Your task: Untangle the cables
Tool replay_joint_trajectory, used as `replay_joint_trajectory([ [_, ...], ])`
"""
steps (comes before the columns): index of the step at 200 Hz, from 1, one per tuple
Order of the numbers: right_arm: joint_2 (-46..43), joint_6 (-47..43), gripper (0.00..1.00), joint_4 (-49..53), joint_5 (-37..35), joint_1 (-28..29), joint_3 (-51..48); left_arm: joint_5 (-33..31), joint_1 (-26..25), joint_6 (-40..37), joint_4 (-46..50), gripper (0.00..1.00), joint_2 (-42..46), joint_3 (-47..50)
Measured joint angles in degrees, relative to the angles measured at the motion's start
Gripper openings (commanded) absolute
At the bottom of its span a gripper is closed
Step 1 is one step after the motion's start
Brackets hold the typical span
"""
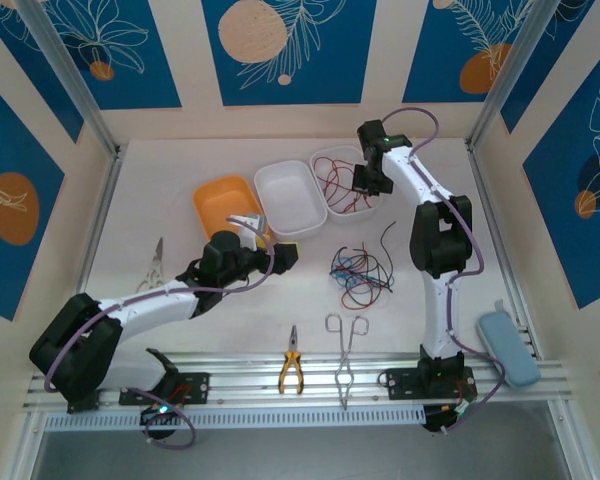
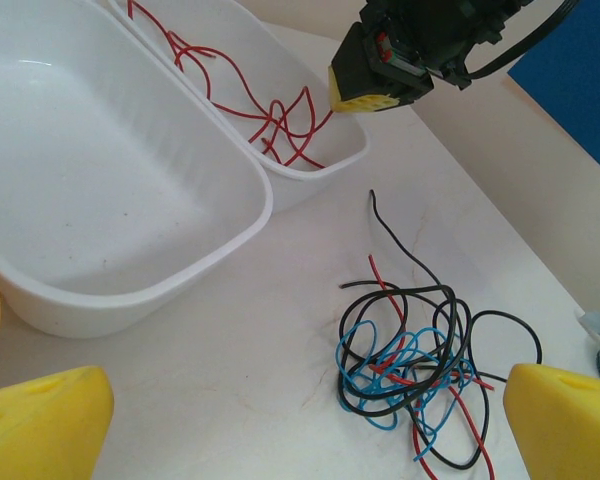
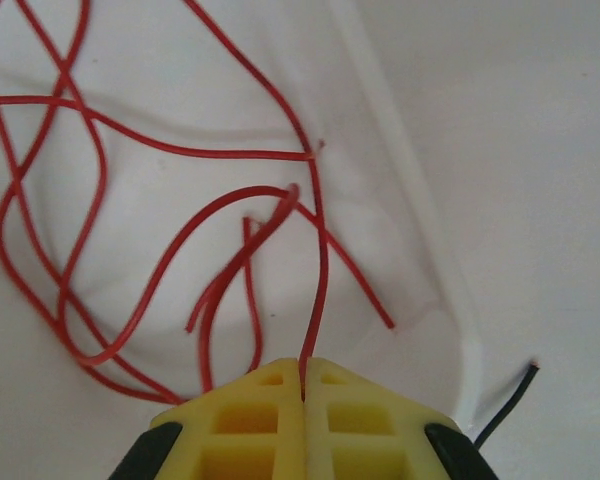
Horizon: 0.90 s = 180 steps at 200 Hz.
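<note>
Right wrist view: a red cable (image 3: pixel 323 262) is pinched by the right gripper (image 3: pixel 303 385) over a tub (image 2: pixel 325 178); the tangle (image 2: pixel 410 375) is yet unsorted, the left gripper (image 2: pixel 310 410) spread.

Robot lab cell, aluminium rail (image 1: pixel 240 380), blue printed wall panels (image 1: pixel 130 50)

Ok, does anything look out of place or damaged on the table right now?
Nothing looks damaged or spilled. The only mess is the knot of black, blue and red cables on the table beside the white tub, with one black end straying toward it. The right gripper is shut on a red cable over that tub.
</note>
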<state>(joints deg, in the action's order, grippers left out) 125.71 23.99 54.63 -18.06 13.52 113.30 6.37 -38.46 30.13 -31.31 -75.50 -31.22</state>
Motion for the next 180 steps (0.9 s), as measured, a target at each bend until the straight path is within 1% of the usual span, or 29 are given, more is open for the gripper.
replay_joint_trajectory([
  [24, 1.70, -0.59, 0.00, 0.55, 3.41, 0.04, 3.74, 0.00, 0.00, 0.02, -0.24, 1.00, -0.13, 0.00],
  [54, 7.15, -1.49, 0.00, 1.62, 6.29, 0.37, 9.64, 0.02, 0.00, 0.02, -0.83, 1.00, -0.63, 0.00],
  [95, 14.62, -2.56, 0.00, 4.20, 7.69, 0.79, 15.02, 0.00, 0.00, 0.02, -0.85, 1.00, -0.63, 0.00],
  [146, 19.30, -3.43, 0.00, 7.17, 9.11, 0.79, 20.81, 0.02, 0.00, 0.04, -0.85, 1.00, -0.66, 0.00],
  [167, 19.98, -3.58, 0.10, 8.66, 9.33, 0.79, 22.60, 0.00, 0.00, 0.04, -0.83, 1.00, -0.66, 0.00],
  [180, 19.96, -3.72, 0.20, 9.57, 9.29, 0.81, 23.47, 0.00, 0.00, 0.02, -0.83, 1.00, -0.66, 0.00],
])
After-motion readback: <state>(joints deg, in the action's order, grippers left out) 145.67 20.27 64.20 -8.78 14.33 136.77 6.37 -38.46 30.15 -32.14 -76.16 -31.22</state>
